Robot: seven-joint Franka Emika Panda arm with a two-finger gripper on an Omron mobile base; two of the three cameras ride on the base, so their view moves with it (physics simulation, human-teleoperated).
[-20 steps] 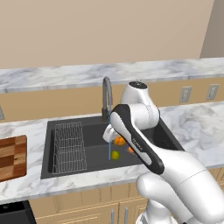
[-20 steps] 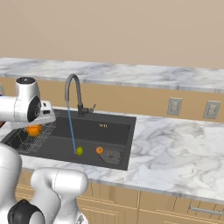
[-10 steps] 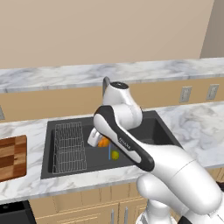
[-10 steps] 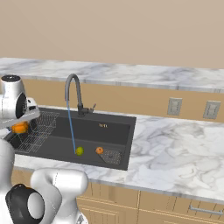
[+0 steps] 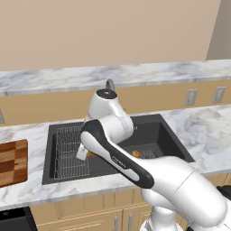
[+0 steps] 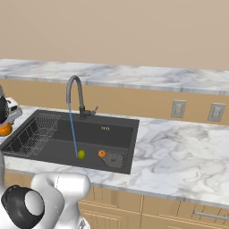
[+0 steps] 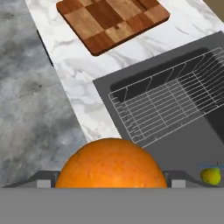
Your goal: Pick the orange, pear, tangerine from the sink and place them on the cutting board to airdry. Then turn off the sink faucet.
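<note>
No legible text, labels, brands, numbers or signs in any view. The arm link [image 5: 118, 159] carries a small light marking on its dark band — too small and blurred to read. The wall outlets [image 6: 178, 108] show plain faces with no lettering. The cutting board [image 7: 112, 21], the sink [image 6: 117, 134] and the marble counter [image 6: 179, 152] are unmarked — nothing printed or stamped can be made out on them.
</note>
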